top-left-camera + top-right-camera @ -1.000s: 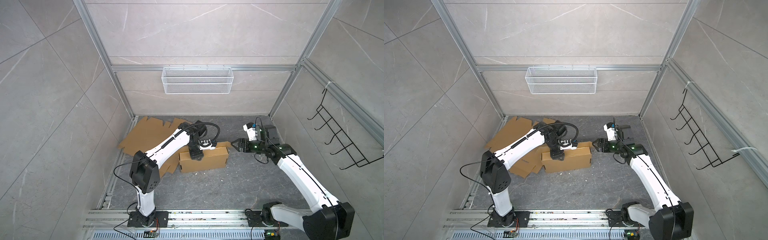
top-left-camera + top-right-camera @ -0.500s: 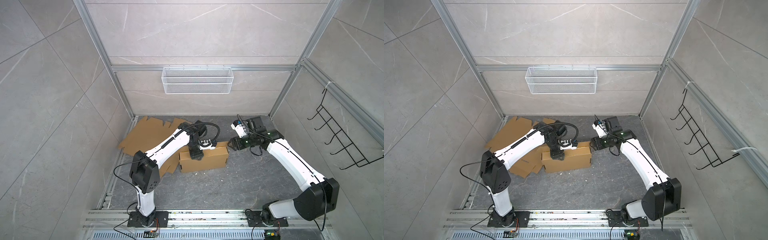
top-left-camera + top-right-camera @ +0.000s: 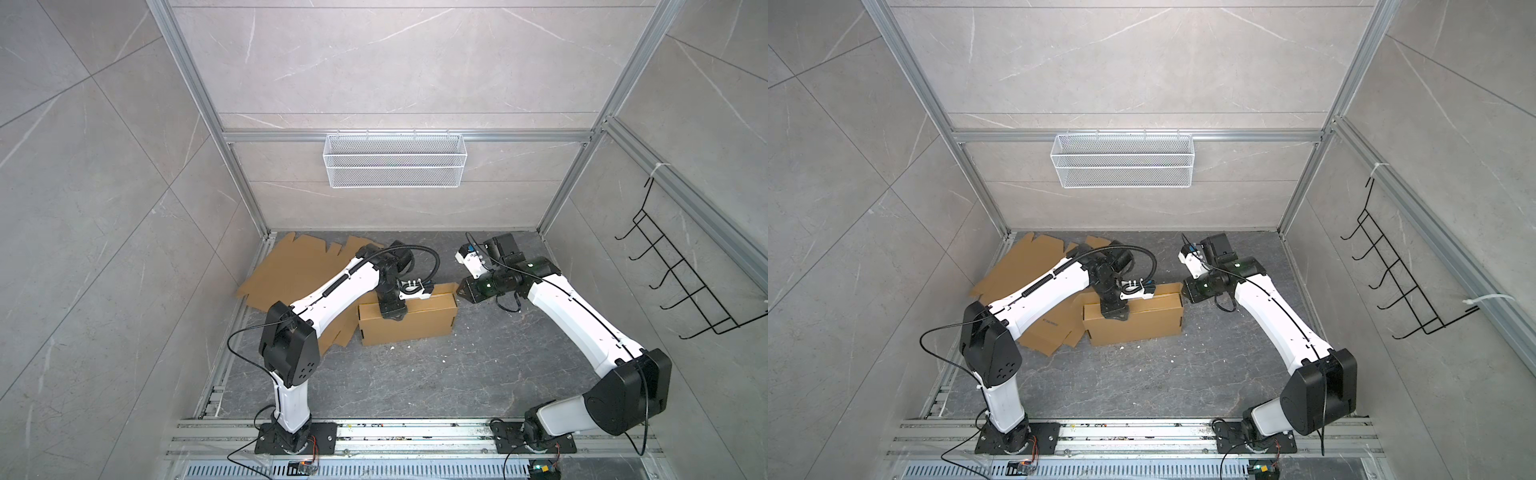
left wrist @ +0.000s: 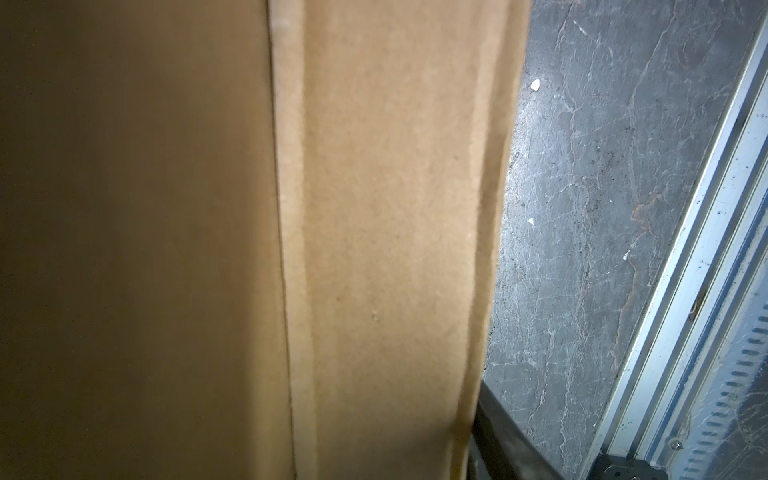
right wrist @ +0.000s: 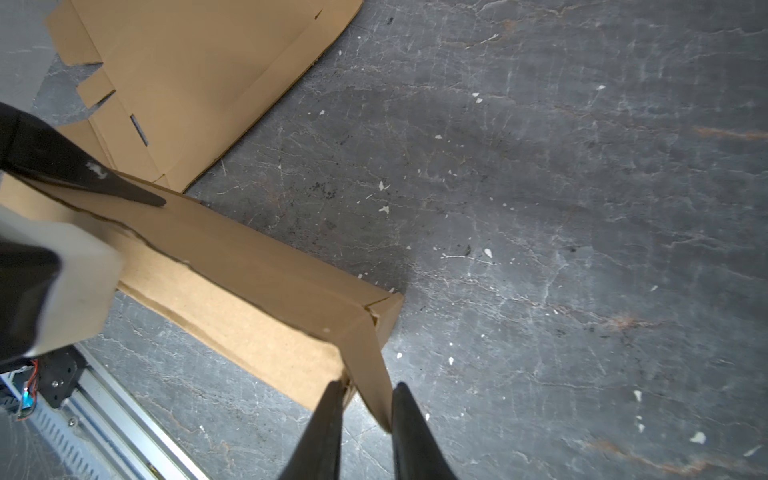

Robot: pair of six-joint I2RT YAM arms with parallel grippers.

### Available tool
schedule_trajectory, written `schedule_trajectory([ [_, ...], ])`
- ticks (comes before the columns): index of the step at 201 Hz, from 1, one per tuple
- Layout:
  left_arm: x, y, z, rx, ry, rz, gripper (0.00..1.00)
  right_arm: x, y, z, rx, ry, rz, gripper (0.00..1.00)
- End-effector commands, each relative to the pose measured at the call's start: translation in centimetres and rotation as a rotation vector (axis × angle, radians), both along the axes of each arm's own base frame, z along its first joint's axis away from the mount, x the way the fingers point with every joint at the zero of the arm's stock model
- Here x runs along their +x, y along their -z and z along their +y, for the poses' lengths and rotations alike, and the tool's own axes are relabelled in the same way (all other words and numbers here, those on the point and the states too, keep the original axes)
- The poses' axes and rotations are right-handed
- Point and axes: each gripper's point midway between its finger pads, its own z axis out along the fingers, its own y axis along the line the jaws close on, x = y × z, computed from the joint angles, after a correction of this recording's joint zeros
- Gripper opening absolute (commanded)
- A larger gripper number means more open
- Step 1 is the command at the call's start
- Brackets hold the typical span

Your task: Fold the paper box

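Right claw [image 5: 368,388] stands narrow at one end of the box [image 5: 249,291], a black finger [image 5: 328,424] on each side of the end flap [image 5: 368,361]. That flap crosses the gap between them and seems to touch both, but I cannot tell whether it is pinched fast. In both top views this claw [image 3: 461,291] [image 3: 1185,293] meets the upper corner of the box [image 3: 409,326] [image 3: 1138,326] at the end nearest the right arm. Left claw [image 3: 392,315] [image 3: 1115,314] points down onto the box's top near the opposite end, over the front edge. Its wrist view is filled with brown wall [image 4: 374,208] of the box, blurred by closeness. One black finger [image 4: 498,428] shows just outside that wall and the other is hidden, so I cannot tell whether this claw grips or only presses. The box is brown, long and low. It stands on the dark grey worktop [image 3: 478,374] between the two arms, its top covered by a folded-down panel. Flat cardboard sheets [image 3: 299,270] [image 3: 1017,270] lie behind and beside the box's left-arm end, touching it. Small white crumbs [image 5: 384,210] dot the worktop around the box. A white wire basket [image 3: 395,166] hangs on the wall well beyond the box.
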Motion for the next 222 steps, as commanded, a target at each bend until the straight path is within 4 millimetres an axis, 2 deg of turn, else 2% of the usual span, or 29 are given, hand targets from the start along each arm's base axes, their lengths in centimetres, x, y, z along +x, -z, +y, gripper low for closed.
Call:
schedule_trajectory([
  [1, 0.7, 0.7, -0.2, -0.003, 0.014, -0.019, 0.54, -0.6, -0.7, 0.7, 0.022, 0.001, 0.008, 0.21],
  [45, 0.7, 0.7, -0.2, -0.005, 0.013, -0.019, 0.54, -0.7, -0.1, 1.0, -0.008, 0.034, 0.016, 0.11],
  [81, 0.6, 0.9, -0.3, -0.003, 0.011, -0.013, 0.54, -1.0, 0.0, 1.7, 0.004, 0.055, 0.023, 0.08],
  [114, 0.9, 0.7, -0.2, 0.000, 0.000, -0.028, 0.54, -1.0, 1.3, 0.8, -0.045, 0.082, 0.023, 0.06],
  [131, 1.5, 0.5, 0.0, 0.006, -0.021, -0.057, 0.57, -1.0, 1.5, 0.6, -0.059, 0.085, 0.021, 0.04],
  [151, 2.1, 0.0, 0.3, 0.018, -0.039, -0.094, 0.65, -0.9, 1.2, 0.7, -0.052, 0.089, 0.018, 0.03],
  [195, 2.9, -2.9, 0.4, -0.039, -0.075, -0.164, 0.75, -0.7, 1.0, 0.9, -0.041, 0.091, 0.016, 0.02],
  [222, 2.9, -6.3, 0.4, -0.147, -0.123, -0.200, 0.82, -0.7, 1.0, 0.9, -0.039, 0.094, 0.016, 0.01],
])
